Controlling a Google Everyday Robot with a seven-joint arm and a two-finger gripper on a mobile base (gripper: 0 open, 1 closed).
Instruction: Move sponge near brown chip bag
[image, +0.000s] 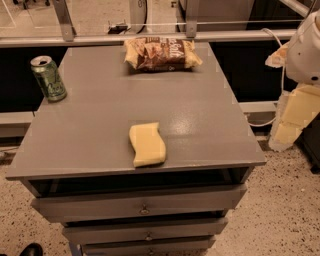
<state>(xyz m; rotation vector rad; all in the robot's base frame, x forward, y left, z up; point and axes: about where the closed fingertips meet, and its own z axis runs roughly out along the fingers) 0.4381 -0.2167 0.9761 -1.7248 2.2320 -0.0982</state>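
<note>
The pale yellow sponge (147, 144) lies flat near the front edge of the grey table top (100, 115), a little right of its middle. The brown chip bag (161, 54) lies at the back edge, dark brown in the middle with tan-yellow ends and white lettering. A wide stretch of table separates the two. My gripper (292, 120) hangs off the right side of the table, below the white arm, well away from the sponge and holding nothing.
A green drink can (48, 78) stands upright about midway along the left edge. Drawers (144, 205) sit under the table top, the top one slightly open. A metal rail (100, 39) runs behind the table. Speckled floor lies to the right.
</note>
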